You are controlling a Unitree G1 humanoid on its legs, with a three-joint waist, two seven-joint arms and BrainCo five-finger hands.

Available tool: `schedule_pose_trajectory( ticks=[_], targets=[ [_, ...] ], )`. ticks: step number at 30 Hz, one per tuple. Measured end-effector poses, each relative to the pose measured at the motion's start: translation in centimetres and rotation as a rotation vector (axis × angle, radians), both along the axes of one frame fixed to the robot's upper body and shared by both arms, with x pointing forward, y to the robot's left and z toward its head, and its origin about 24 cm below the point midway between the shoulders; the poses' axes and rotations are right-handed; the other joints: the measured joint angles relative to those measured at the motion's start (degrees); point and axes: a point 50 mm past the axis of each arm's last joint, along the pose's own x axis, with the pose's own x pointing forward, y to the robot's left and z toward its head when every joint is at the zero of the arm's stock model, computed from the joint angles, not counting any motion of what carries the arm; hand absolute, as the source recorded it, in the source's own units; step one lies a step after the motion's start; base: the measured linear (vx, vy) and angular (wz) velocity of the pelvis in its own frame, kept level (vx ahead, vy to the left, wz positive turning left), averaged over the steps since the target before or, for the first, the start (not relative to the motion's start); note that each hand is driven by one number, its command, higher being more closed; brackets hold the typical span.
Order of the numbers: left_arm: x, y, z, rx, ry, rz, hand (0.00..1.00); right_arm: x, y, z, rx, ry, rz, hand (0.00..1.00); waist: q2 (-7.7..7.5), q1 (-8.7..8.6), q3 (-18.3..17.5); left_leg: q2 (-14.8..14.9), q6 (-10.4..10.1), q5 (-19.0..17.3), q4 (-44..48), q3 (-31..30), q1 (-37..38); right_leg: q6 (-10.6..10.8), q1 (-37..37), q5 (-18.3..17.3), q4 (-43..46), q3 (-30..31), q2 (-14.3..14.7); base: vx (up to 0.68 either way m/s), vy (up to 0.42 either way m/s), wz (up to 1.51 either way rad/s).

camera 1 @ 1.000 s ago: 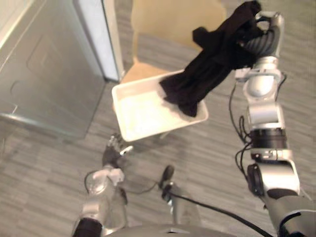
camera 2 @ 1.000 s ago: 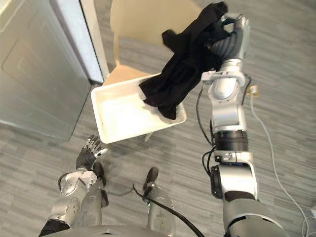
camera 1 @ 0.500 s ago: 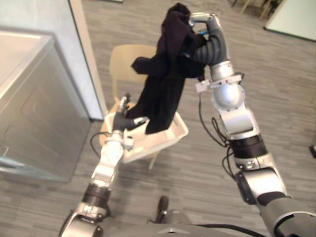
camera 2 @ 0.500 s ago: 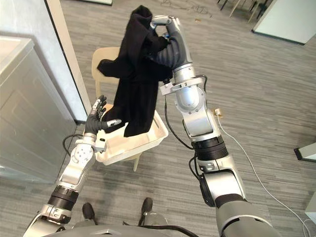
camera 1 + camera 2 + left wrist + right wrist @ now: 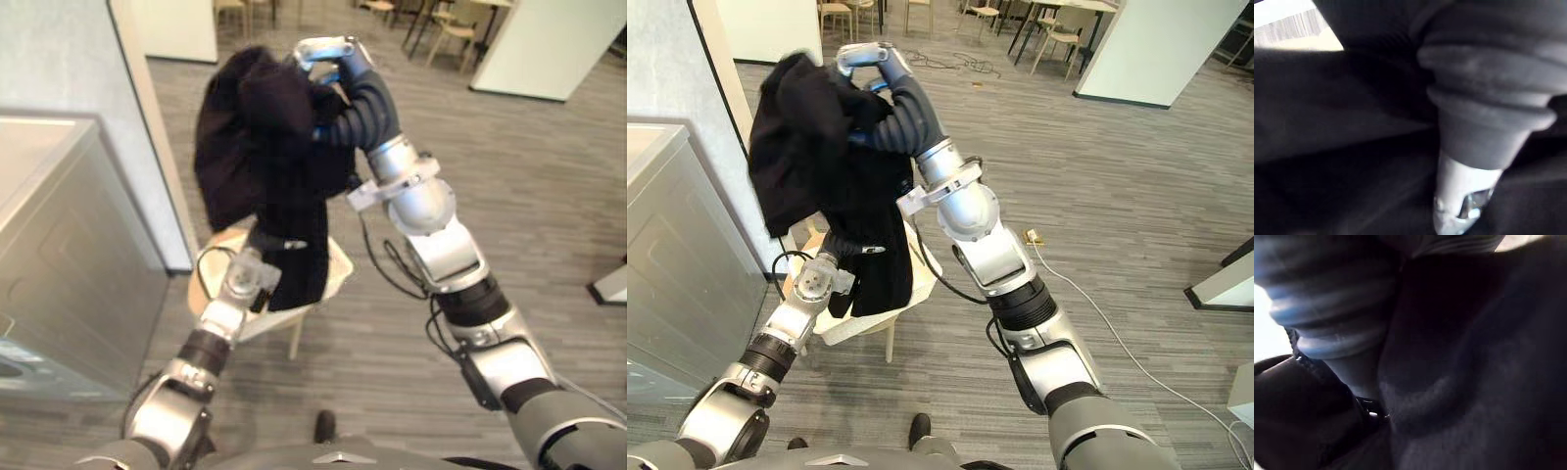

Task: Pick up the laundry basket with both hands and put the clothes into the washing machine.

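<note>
My right hand (image 5: 328, 54) is raised high and shut on a black garment (image 5: 255, 147). The cloth bunches round the hand and hangs in a long fold down over the white laundry basket (image 5: 339, 266), which rests on a pale wooden chair (image 5: 294, 338). My left hand (image 5: 1488, 88) reaches up from the lower left into the lower part of the hanging cloth, just above the basket. Black fabric surrounds it and hides its fingers. The grey washing machine (image 5: 69, 245) stands at the left, apart from the garment.
A white wall edge (image 5: 147, 147) rises between the washing machine and the chair. Open grey plank floor lies to the right, with a white cable (image 5: 1097, 313) on it. Chairs and tables (image 5: 1019, 15) stand far back.
The camera has tilted up. My right hand has carried the garment higher and towards the left. My left hand has risen from the basket's side into the hanging cloth.
</note>
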Motion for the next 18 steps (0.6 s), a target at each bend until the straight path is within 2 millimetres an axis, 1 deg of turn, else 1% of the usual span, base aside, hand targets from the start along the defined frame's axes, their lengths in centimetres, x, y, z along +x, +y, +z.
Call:
schedule_pose_trajectory(
  ticks=[4, 6, 10, 11, 14, 18],
  targets=[
    [0.6, -0.3, 0.4, -0.069, 0.019, 0.001, 0.0, -0.6, 1.2, -0.4, 0.0, 0.025, 0.094, 1.0, 0.02, -0.37, -1.01, -0.17, -0.09, 0.06, 0.01, 0.02, 0.04, -0.06, 0.01, 0.29, -0.05, 0.39, -0.04, 0.0, 0.0, 0.0],
    [0.6, -0.4, 0.5, -0.086, 0.022, 0.0, 0.0, -0.8, 1.5, -0.4, 0.012, 0.035, 0.116, 1.0, 0.02, -0.52, -1.09, -0.23, -0.05, 0.06, 0.01, 0.18, 0.13, 0.06, 0.02, 0.47, -0.09, 0.68, -0.03, 0.03, -0.012, -0.06],
    [0.8, -1.2, 1.0, -0.112, 0.02, -0.027, 0.0, -1.0, 2.1, -1.0, 0.014, 0.07, 0.16, 1.0, 0.04, -0.62, -1.13, -0.43, 0.34, 0.35, 0.02, 0.95, 0.31, 0.09, 0.03, 1.02, -0.58, 1.23, 0.0, 0.02, -0.011, -0.08],
    [1.1, -1.5, 1.2, -0.12, 0.024, -0.028, 1.0, -1.0, 2.3, -1.3, 0.023, 0.086, 0.169, 1.0, 0.04, -0.61, -1.13, -0.44, 0.35, 0.34, 0.02, 1.12, 0.4, 0.05, 0.01, 1.04, -0.58, 1.33, 0.0, 0.01, -0.01, -0.06],
    [1.6, -1.9, 2.0, -0.147, 0.012, -0.012, 1.0, -1.0, 2.5, -1.9, 0.043, 0.115, 0.18, 1.0, 0.09, -0.73, -1.16, -0.56, 0.39, 0.23, 0.01, 1.56, 0.86, 0.01, 0.06, 1.07, -0.56, 1.9, -0.01, 0.01, -0.011, -0.09],
    [1.7, -1.9, 2.1, -0.178, 0.018, 0.001, 1.0, -1.2, 2.6, -2.3, 0.04, 0.124, 0.195, 1.0, 0.49, -1.02, -1.5, -0.72, 0.15, -0.21, 0.01, 1.95, 1.2, 0.01, 0.03, 1.07, -0.54, 2.56, -0.09, 0.0, -0.006, -0.07]
  ],
)
